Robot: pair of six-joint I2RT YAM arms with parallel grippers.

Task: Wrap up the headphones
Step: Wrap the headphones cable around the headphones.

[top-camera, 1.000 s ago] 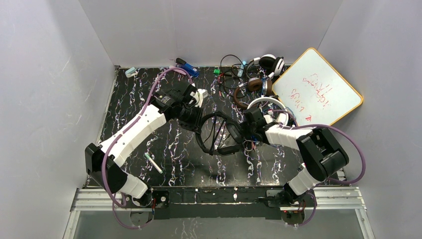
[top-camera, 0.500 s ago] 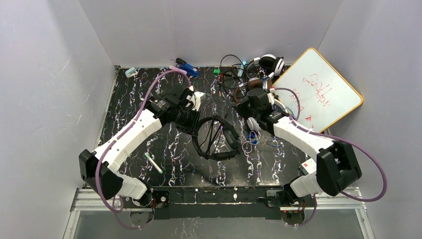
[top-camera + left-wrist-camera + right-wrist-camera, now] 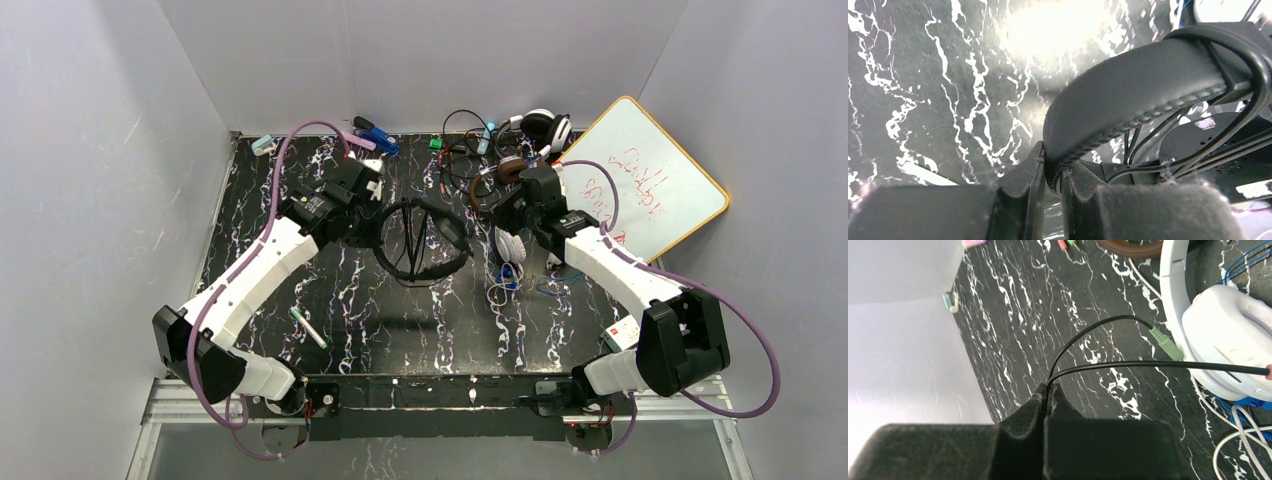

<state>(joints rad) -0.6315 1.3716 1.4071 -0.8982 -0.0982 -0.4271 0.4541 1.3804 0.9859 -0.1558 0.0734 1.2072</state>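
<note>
**End effectors.** The left gripper (image 3: 1050,175) is nearly closed, its two fingers clamping the padded headband of the black headphones (image 3: 420,240). In the left wrist view the stitched edge of the band sits in the narrow gap between the fingers. The right gripper (image 3: 1046,390) is fully closed on a thin black cord (image 3: 1148,363). Two strands leave the fingertips: one arcs to a green jack plug (image 3: 1165,345), and the other runs straight toward the right edge of the view.

**Task item.** The black headphones are at the centre of the table (image 3: 350,320), between the two grippers, and appear raised above the surface. Several cord strands cross the hoop of the band. The white headphones (image 3: 510,243) lie just beside the right gripper, with loose white and blue cable next to them. The brown headphones (image 3: 512,168) lie behind them, near the back wall.

**Clearance.** The back right corner is crowded with headsets, tangled cords and a whiteboard (image 3: 635,185) leaning at the right wall. Small blue items (image 3: 375,135) lie along the back edge. A pen (image 3: 308,328) lies on the near left part of the table, which is otherwise open. Walls close off the left, back and right sides.
</note>
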